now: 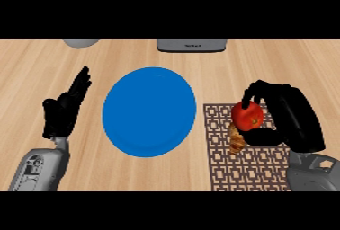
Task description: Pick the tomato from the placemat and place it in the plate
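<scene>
Counter: pale wooden counter (166,58) seen from the head view, a blue plate (149,112) at its centre.
Placemat: brown patterned placemat (249,168) right of the plate, a croissant (235,141) lying on it.
Tomato: red tomato (248,115) over the placemat's upper part, just beside the croissant.
Right hand: right hand (282,114) curled round the tomato, fingers above, thumb below.
Left hand: left hand (65,108) open, resting left of the plate, holding nothing.
Handling: probably light, smooth-skinned and easily bruised; best cradled round its widest part.

The right hand (282,117) covers a bit of the tomato's (248,117) top edge and part of the placemat (232,168) beneath it. The croissant (235,140) is partly hidden behind the tomato and thumb. At the top edge, a grey box (192,45) and a pale round object (82,42), possibly a bowl, are cut off.
</scene>
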